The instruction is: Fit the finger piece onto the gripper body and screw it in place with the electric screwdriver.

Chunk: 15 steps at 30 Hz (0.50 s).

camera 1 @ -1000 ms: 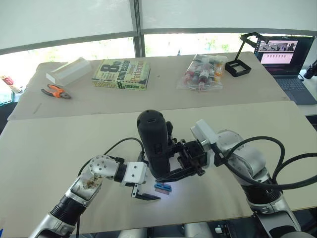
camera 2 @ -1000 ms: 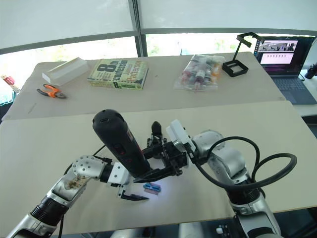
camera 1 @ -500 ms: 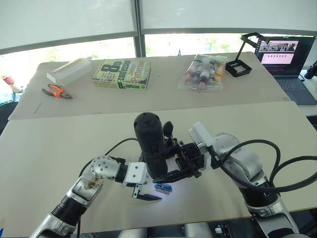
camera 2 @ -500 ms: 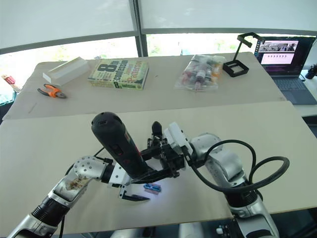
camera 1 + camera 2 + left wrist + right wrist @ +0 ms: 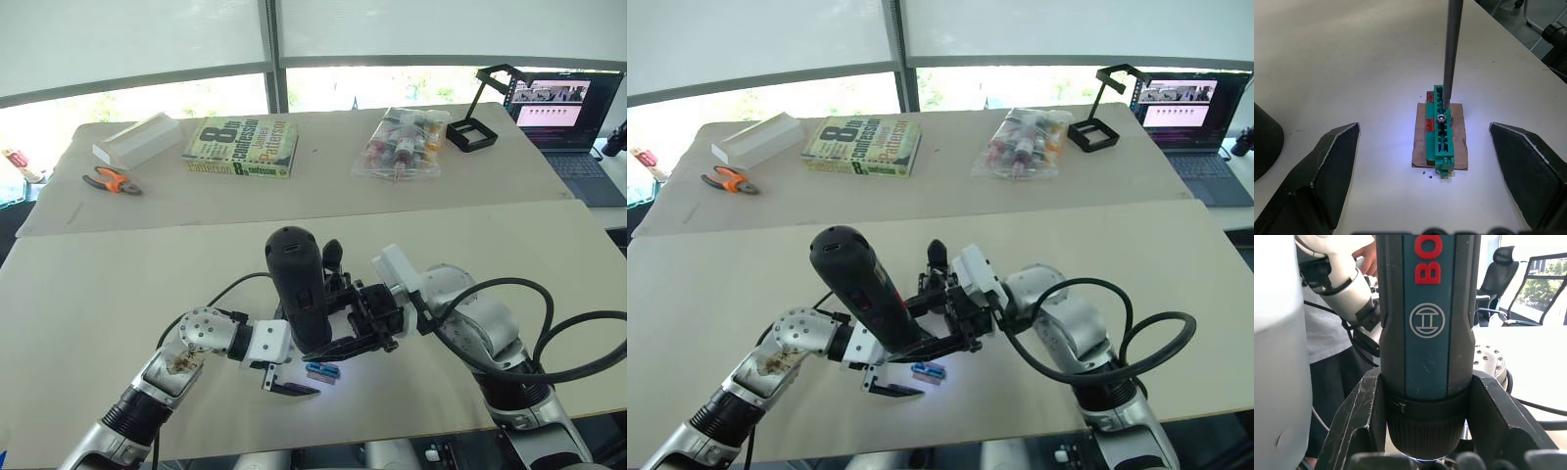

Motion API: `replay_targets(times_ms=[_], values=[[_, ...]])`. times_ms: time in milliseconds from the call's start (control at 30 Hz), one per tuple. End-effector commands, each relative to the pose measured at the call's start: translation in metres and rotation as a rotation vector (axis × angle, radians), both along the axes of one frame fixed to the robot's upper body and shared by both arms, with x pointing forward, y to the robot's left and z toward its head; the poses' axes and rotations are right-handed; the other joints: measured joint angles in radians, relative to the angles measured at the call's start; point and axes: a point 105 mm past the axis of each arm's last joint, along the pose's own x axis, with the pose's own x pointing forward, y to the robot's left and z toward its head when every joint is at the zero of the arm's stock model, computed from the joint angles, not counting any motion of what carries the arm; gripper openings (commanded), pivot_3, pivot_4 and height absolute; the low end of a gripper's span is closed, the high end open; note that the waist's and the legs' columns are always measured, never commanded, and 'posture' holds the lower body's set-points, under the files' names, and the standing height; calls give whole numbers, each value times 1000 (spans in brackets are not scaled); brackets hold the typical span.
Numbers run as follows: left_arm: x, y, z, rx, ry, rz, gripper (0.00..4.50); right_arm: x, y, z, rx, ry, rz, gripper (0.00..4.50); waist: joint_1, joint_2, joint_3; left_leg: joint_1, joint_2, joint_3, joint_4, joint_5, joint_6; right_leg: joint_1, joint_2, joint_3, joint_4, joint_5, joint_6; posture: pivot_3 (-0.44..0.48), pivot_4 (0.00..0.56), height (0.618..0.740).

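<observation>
- Electric screwdriver (image 5: pixel 299 289): thick black barrel, rounded butt cap up top, red lettering and a round logo on a blue-grey panel in the right wrist view (image 5: pixel 1427 313); knurled collar at the lower end.
- Long axis near vertical, butt end leaning toward 11 o'clock in the head views. Thin metal bit (image 5: pixel 1450 54) points straight down.
- Bit tip is just short of a small screw head in a little green block (image 5: pixel 1441 128), which stands on a brown card patch, lit by the driver's own lamp.
- Location: near-centre of the front table (image 5: pixel 98 294), just above the green block (image 5: pixel 321 371).
- Right gripper (image 5: pixel 1425 401): both black fingers clamped on the barrel just above the collar, one each side.
- Left gripper (image 5: pixel 1425 147): fingers spread wide, straddling the green block with clear table on both sides, touching nothing. In the head view it sits at 9 o'clock from the block (image 5: pixel 279 377).
- Right gripper's finger: dark pointed part visible just behind the driver at roughly 1 o'clock; details hidden, cannot tell more.
- Back table: book (image 5: pixel 242 147), orange-handled pliers (image 5: pixel 113 181), white box (image 5: pixel 137 140), bag of small items (image 5: pixel 402 140), laptop (image 5: pixel 566 113) at far right.
</observation>
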Motion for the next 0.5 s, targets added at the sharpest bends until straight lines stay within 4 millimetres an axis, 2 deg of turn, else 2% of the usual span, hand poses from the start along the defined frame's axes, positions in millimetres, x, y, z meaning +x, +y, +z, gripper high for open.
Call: replay_targets(times_ms=[33, 500], values=[[1, -2, 6, -19, -19, -8, 4500, -5, 0, 8, 44, -37, 21, 1893, 0, 0, 0, 0, 0, 0, 0, 0, 0, 0, 0, 0, 0, 0, 0, 0, 150, 740], [3, -3, 7, -22, -21, -5, 4500, -4, -1, 7, 39, -29, 21, 1893, 0, 0, 0, 0, 0, 0, 0, 0, 0, 0, 0, 0, 0, 0, 0, 0, 150, 740]])
